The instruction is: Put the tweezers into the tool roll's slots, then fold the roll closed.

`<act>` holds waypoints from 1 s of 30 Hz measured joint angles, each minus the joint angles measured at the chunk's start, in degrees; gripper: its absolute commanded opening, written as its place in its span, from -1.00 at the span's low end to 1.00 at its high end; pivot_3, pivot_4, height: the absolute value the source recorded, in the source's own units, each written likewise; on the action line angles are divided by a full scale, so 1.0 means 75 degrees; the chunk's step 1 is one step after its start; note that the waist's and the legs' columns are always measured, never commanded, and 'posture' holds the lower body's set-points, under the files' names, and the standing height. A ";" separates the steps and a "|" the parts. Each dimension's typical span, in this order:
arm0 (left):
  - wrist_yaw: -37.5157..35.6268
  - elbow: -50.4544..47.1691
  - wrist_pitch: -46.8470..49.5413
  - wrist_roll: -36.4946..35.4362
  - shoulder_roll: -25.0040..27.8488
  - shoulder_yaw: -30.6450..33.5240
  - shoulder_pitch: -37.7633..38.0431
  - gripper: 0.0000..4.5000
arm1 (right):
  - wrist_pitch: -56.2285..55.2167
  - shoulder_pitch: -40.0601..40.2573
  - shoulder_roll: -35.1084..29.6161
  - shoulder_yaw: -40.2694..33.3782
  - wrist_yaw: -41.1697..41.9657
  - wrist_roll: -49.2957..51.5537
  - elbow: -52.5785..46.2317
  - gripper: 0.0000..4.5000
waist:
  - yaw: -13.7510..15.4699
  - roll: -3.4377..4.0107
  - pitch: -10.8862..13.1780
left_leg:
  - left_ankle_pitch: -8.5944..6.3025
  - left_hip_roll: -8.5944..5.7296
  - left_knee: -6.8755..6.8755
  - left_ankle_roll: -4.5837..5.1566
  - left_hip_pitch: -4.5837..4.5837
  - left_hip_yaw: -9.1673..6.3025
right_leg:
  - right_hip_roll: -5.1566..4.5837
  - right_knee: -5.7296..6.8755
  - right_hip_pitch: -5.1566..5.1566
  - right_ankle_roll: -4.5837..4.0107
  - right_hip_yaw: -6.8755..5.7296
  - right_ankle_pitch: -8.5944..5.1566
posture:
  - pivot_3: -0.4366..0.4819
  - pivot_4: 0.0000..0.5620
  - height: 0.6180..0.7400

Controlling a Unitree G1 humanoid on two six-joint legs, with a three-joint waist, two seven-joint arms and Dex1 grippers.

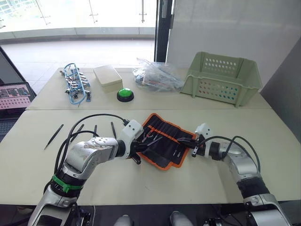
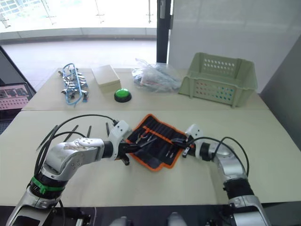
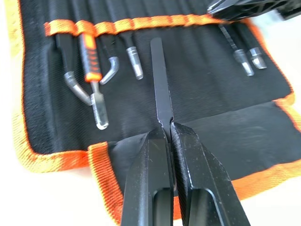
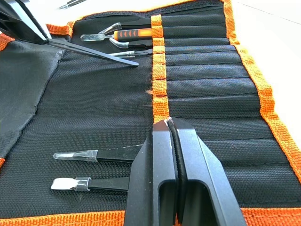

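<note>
The tool roll [image 1: 165, 147] lies open on the near table, black with orange edging. My left gripper [image 3: 168, 125] is shut on one slim black pair of tweezers [image 3: 159, 80], whose free end points over the roll's fabric toward the orange slot band [image 3: 141, 22]. Capped tools and an orange-handled one [image 3: 89, 52] sit in slots. Several loose tweezers [image 1: 54, 136] lie on the table left of the roll. My right gripper [image 4: 167, 123] is shut, its tips at the slot band on the roll's right side, beside two capped tweezers [image 4: 75, 155].
On the far table stand a pale green basket [image 1: 221, 77], a crumpled plastic bag [image 1: 157, 75], a green button [image 1: 125, 94], a beige box [image 1: 107, 77] and a blue-and-silver bundle [image 1: 75, 84]. A screen [image 1: 14, 96] sits off the left edge.
</note>
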 measured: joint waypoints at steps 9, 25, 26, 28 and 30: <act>0.0239 0.0142 0.0178 0.0264 -0.0486 0.0040 0.0000 -1.00 | -0.0037 0.0021 0.0021 -0.0024 -0.0014 0.0029 0.0043 -1.00 | 0.0007 -0.0001 -0.0001 | 0.0000 -0.0001 0.0001 -0.0001 0.0004 0.0000 | -0.0001 0.0001 0.0005 0.0000 0.0000 0.0000 | -0.05 -0.47 1.00; -0.0230 0.1753 -0.0417 0.0928 -0.1129 -0.0196 -0.0759 -1.00 | -0.0275 0.0048 0.0217 -0.0026 -0.0080 0.0081 0.0293 -1.00 | -0.0007 -0.0005 -0.0006 | 0.0005 0.0000 0.0001 -0.0009 0.0021 -0.0002 | 0.0002 0.0005 0.0016 0.0000 -0.0001 0.0000 | -0.05 -0.47 1.00; -0.0279 0.1871 -0.0517 0.0956 -0.1173 -0.0189 -0.0790 -1.00 | -0.0304 0.0050 0.0217 -0.0027 -0.0080 0.0081 0.0320 -1.00 | -0.0006 -0.0005 -0.0006 | 0.0006 -0.0001 0.0001 -0.0011 0.0021 -0.0001 | 0.0002 0.0004 0.0017 0.0000 -0.0001 0.0000 | -0.05 -0.47 1.00; -0.0326 0.2143 -0.0738 0.1093 -0.1302 -0.0193 -0.0864 -1.00 | -0.0360 0.0059 0.0217 -0.0029 -0.0087 0.0081 0.0327 -1.00 | -0.0006 -0.0006 -0.0007 | 0.0008 -0.0002 0.0001 -0.0014 0.0022 -0.0001 | 0.0001 0.0002 0.0020 0.0000 0.0000 0.0000 | -0.05 -0.47 1.00; -0.0343 0.2383 -0.0919 0.1219 -0.1491 -0.0194 -0.0889 -1.00 | -0.0367 0.0069 0.0218 -0.0034 -0.0091 0.0081 0.0328 -1.00 | -0.0005 -0.0006 -0.0008 | 0.0008 -0.0001 0.0001 -0.0014 0.0024 -0.0001 | 0.0001 0.0003 0.0023 0.0000 -0.0001 0.0000 | -0.05 -0.47 1.00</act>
